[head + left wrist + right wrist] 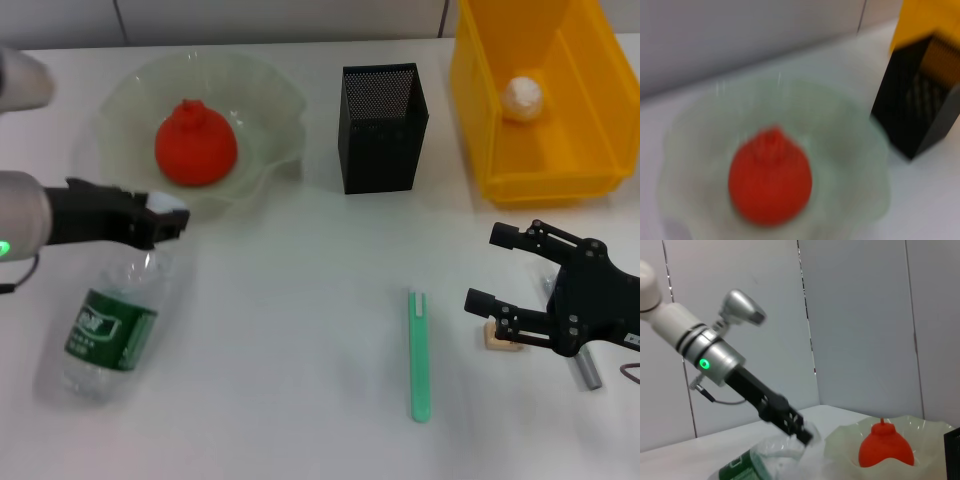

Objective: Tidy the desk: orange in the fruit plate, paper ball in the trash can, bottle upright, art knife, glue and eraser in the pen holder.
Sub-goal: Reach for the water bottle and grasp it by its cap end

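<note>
The clear bottle (112,318) with a green label lies slanted at the front left, neck toward the plate. My left gripper (163,222) is shut on its white-capped neck; this also shows in the right wrist view (801,430). The orange (195,143) sits in the translucent fruit plate (270,95). The paper ball (522,97) lies in the yellow bin (480,120). The green art knife (419,355) lies at front centre. My right gripper (485,268) is open above the small eraser (500,340). The grey glue stick (586,370) is partly hidden under it.
The black mesh pen holder (385,128) stands between the plate and the bin. The left wrist view shows the orange (770,182), the plate (860,145) and the pen holder (920,110) close ahead. A wall stands behind the table.
</note>
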Available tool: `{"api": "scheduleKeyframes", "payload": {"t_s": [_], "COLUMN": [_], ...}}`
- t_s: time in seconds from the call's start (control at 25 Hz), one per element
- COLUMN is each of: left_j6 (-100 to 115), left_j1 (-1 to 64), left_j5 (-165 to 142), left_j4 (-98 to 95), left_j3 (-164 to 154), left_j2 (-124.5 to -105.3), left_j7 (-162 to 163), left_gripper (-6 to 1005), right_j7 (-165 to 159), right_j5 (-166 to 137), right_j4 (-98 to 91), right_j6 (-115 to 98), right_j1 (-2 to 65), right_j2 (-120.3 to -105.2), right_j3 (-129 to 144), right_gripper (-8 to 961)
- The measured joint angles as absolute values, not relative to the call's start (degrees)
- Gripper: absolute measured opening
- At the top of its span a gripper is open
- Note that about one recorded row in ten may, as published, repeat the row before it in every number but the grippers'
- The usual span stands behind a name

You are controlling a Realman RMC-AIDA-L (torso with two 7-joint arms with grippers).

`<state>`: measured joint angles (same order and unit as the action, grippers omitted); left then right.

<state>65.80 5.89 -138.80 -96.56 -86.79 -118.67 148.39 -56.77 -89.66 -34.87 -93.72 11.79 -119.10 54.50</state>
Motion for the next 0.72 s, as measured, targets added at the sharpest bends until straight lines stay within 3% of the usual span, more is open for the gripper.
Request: {"api": "scheduleKeyframes", "payload": {"t_s": [0.16, 0.28, 0.72], "left_j6": [62.61, 63.57, 74.38], "left_j1": [-1.4, -3.3, -0.02], "left_j5": [-119.83, -106.75, -87.02], "left_j4": [-96.51, -91.55, -72.42], "left_j3": [-82.16, -78.95, -68.27], "left_j2": [-118.55, -118.52, -118.63], "left_j7": [126.21, 112.56, 89.58], "left_gripper": [449, 449, 448], "right_j7": [-56.94, -57.05, -58.56], "right_j5": [-89.66, -89.66, -89.66], "right_j4": [-34.89, -34.89, -35.45], "right_j6": [-93.73, -93.73, -93.78], "right_j1": [11.67, 11.66, 12.07], "right_j2": [-119.09, -119.09, -119.09], "right_j3": [54.49, 54.51, 54.93], "right_gripper": [841, 841, 840]}}
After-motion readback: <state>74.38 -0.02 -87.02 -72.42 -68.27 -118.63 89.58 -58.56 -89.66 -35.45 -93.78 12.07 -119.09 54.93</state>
